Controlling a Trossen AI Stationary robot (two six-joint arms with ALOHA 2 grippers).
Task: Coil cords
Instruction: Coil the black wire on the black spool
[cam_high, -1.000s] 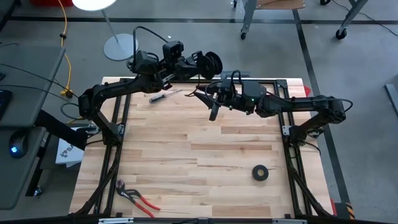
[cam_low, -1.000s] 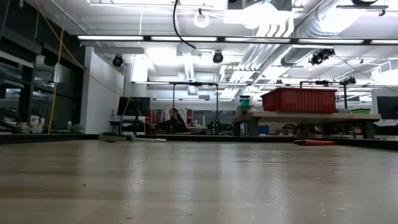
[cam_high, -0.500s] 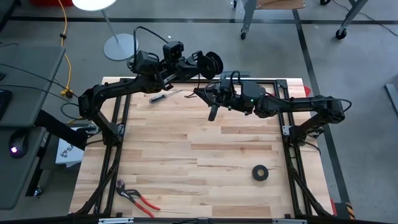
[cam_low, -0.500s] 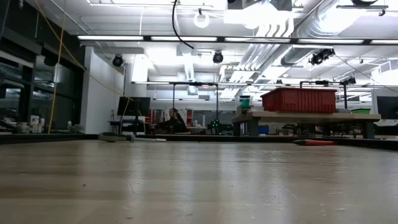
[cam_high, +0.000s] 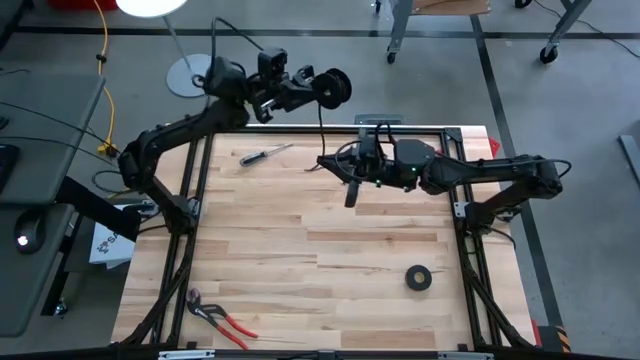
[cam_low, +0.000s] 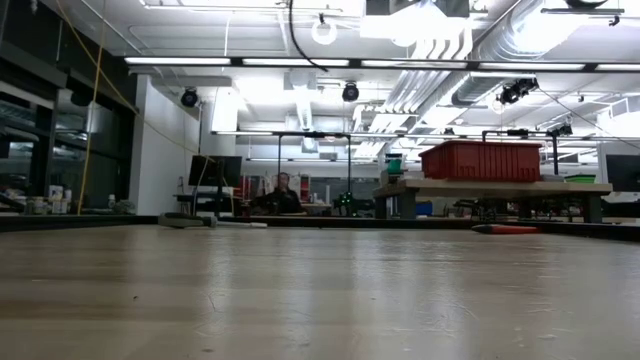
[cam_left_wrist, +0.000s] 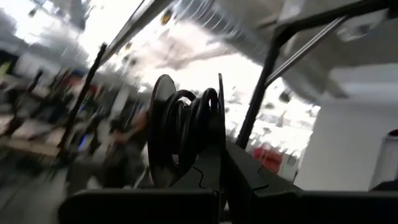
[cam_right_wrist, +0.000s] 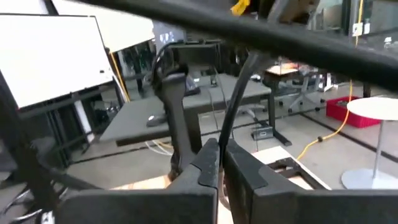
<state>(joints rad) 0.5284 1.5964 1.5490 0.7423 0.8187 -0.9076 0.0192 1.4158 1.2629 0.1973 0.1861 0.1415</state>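
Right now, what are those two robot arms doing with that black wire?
They are winding a cord. The left tool is raised past the table's far edge, holding a bundle of black cord loops. A thin strand hangs from it down to the right tool, whose fingers are pinched shut on it over the table. A screwdriver, a tape roll and red pliers lie untouched on the wood.

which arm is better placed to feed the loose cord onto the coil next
Right, probably. The right gripper is shut on the cord's free run, above the table's far middle. The left gripper is already taken up holding the coil beyond the far edge.
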